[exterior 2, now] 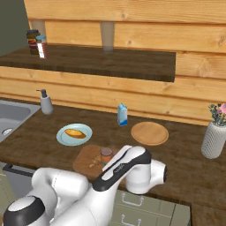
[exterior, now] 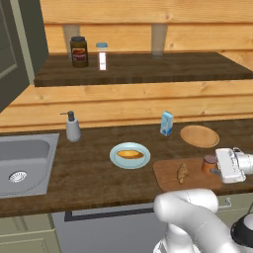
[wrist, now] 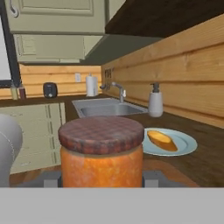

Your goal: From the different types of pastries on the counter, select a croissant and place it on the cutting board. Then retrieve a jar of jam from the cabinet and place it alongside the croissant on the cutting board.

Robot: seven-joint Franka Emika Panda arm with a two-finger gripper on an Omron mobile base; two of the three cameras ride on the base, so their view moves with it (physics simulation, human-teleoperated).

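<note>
The jar (wrist: 101, 153) sits right between the gripper's (exterior: 216, 168) fingers, close up in the hand view, plaid-brown lid on top and orange-red body below, with the finger pads pressed in at both sides. So the jaws are clenched on the jar. From the left base view, the hand comes in sideways from the right and low over the board (exterior: 170, 175), a side grip that leaves the lid free and keeps the jar upright.

The jar is at the board's right end, and its base looks down on the wood or very nearly so; I cannot tell whether it is fully resting. The croissant (exterior: 182, 173) already lies on the board just to the jar's left, near but apart, so the first half of the job reads as done. Setting the jar beside it rather than on it is just what the task wants.

Further left on the counter (exterior: 89, 173), the oblong pastry (exterior: 130, 154) stays on its blue plate (exterior: 121, 161), well clear. The round wooden plate (exterior: 199, 136) sits behind the board, and the milk carton (exterior: 167, 123) beside that.

My read: this is the set-down. What is left should be a release and a straight pull back to the right, away from the croissant, so the fingers don't tip the jar.
</note>
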